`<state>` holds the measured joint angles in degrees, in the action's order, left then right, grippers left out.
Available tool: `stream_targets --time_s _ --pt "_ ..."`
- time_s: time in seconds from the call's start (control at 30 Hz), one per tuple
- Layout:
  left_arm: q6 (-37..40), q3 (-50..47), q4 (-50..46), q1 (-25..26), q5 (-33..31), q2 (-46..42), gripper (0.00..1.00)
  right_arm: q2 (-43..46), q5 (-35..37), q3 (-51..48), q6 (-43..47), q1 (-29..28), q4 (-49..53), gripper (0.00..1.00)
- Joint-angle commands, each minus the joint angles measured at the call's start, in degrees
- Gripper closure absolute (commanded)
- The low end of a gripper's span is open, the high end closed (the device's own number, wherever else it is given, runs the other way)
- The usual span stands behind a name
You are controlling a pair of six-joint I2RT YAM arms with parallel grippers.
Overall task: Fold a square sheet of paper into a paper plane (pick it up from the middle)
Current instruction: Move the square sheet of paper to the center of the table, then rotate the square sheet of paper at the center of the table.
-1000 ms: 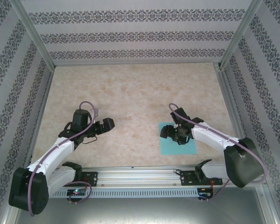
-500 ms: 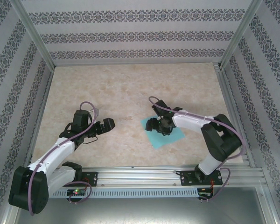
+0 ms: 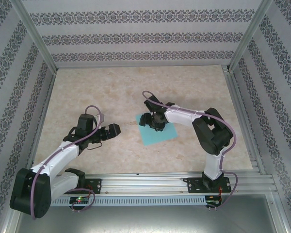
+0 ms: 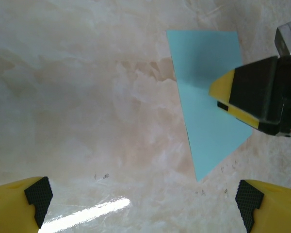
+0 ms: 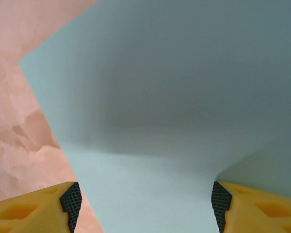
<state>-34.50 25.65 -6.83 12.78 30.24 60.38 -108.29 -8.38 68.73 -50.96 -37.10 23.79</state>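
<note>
A: Top external: square sheet of paper (image 3: 161, 136), thin matte turquoise, lies flat mid-table (image 3: 111, 92), on a mottled beige marble-look top, turned slightly.
B: Right gripper (image 3: 147, 120)?
A: Over the sheet's far-left corner. Yellow fingers spread, black cross-hatched pads (image 5: 72, 204) low on the paper, nothing pinched.
B: Left gripper (image 3: 114, 129)?
A: Spread wide, well left of the sheet.

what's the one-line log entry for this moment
paper: unfolded, on table | right pincer: open, low over paper | left pincer: open, empty, apart from paper
</note>
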Motion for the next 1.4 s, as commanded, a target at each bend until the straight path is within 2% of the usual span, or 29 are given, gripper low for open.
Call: stream_targets --time_s 0.0,0.17,0.3,0.5,0.6,0.67,0.73,0.87,1.07,1.17,1.37 --pt "2.4 2.4 0.4 0.7 2.4 1.2 0.00 1.5 -0.7 -0.3 -2.4 0.4 -1.4 0.26" --pt "2.6 4.2 1.0 2.3 3.8 3.2 0.00 5.4 5.4 0.8 6.5 1.1 2.8 0.27" --pt "2.8 5.7 1.3 3.8 3.8 6.1 0.00 4.1 2.4 -0.8 10.9 4.2 2.1 0.26" --pt "3.3 8.0 1.3 6.2 3.4 9.1 0.00 0.8 -1.4 -2.6 8.6 6.3 -1.0 0.27" --pt "3.1 8.4 1.6 7.0 2.8 9.9 0.00 -0.7 -0.7 -3.4 4.5 5.9 -2.0 0.27" --pt "3.0 8.6 1.7 7.3 2.5 10.2 0.00 -1.0 2.6 -3.9 0.2 5.2 -1.3 0.27" --pt "2.7 8.6 1.6 7.4 1.4 10.4 0.00 -0.8 6.4 -5.4 -7.2 4.4 -0.4 0.27" --pt "2.0 8.6 2.2 7.5 0.2 10.9 0.00 0.8 10.7 -10.3 -20.9 1.3 -5.8 0.27" --pt "2.1 9.3 0.9 7.4 -0.5 11.1 0.00 3.5 18.4 -8.1 -25.7 -1.9 0.0 0.26" --pt "2.5 9.0 0.8 7.4 -0.4 10.9 0.00 5.1 18.1 -8.2 -18.7 -1.3 -2.3 0.26" --pt "2.6 8.7 0.7 7.5 -1.5 10.2 0.00 7.0 14.7 0.0 3.1 -2.2 5.6 0.19"
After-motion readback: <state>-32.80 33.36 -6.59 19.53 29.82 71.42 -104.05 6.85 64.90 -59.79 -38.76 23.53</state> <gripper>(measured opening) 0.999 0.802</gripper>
